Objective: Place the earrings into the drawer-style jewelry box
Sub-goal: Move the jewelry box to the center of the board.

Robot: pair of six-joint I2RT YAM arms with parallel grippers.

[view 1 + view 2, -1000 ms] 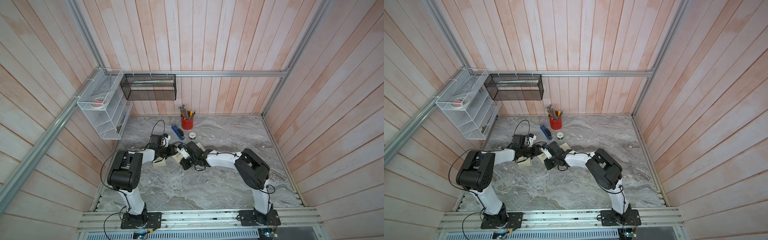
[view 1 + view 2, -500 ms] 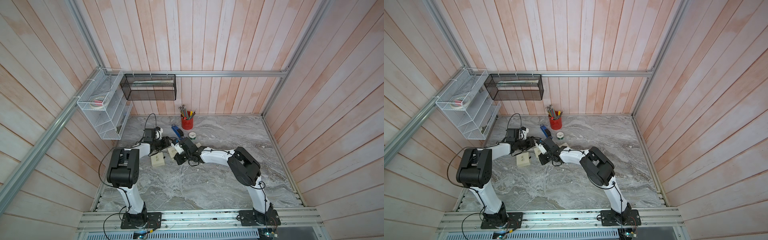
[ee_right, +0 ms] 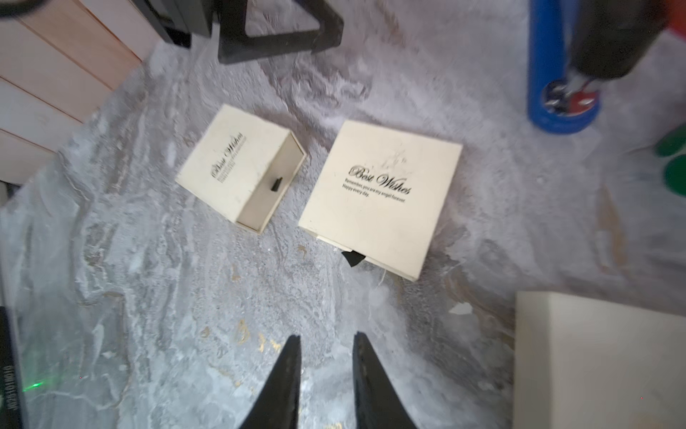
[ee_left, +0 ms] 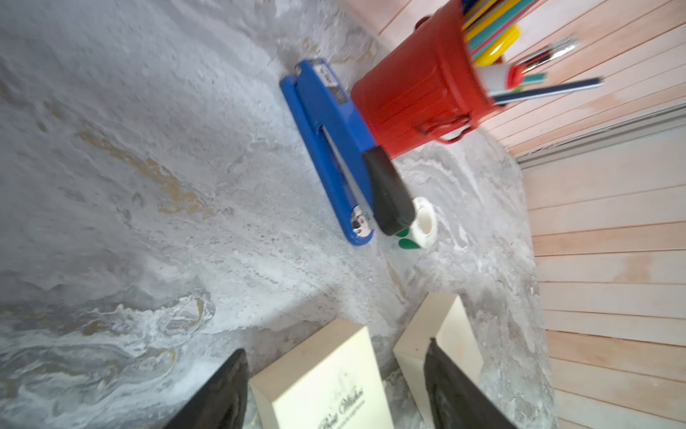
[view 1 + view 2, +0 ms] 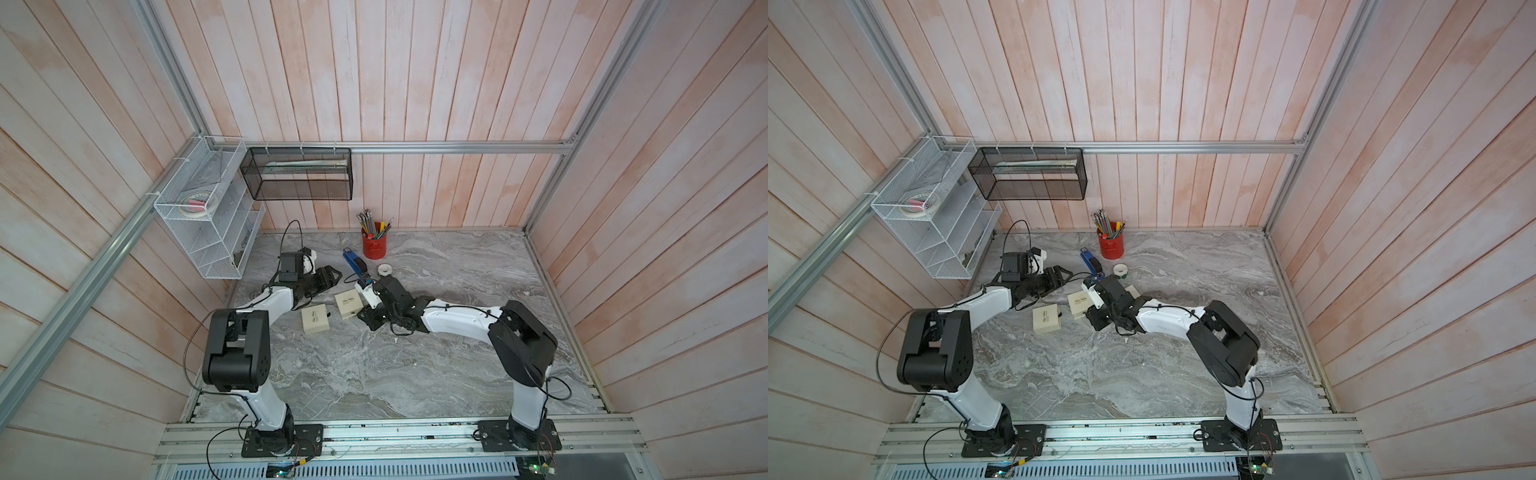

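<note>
Two cream "Best Wishes" jewelry boxes lie side by side on the marble. One box (image 5: 316, 319) (image 3: 241, 167) has its drawer pushed in, showing a pale front and a small black tab. The other box (image 5: 347, 304) (image 3: 378, 197) is almost shut, a black tab poking from its edge. I cannot make out the earrings in any view. My left gripper (image 5: 328, 276) (image 4: 336, 345) hovers open behind the boxes, gripping nothing. My right gripper (image 5: 368, 321) (image 3: 326, 336) is open over bare marble, just short of the nearly shut box.
A third cream box (image 3: 594, 353) (image 5: 1131, 289) lies close beside my right wrist. Behind the boxes are a blue stapler (image 5: 353, 262) (image 4: 334, 148), a red pen cup (image 5: 374, 245) (image 4: 419, 93) and a tape roll (image 5: 385, 269). Wire baskets (image 5: 208, 216) hang on the left wall.
Both grippers were together at the boxes; the left has drawn back toward the rear wall and opened wider. The right has opened from shut and pulled off the nearer box.
</note>
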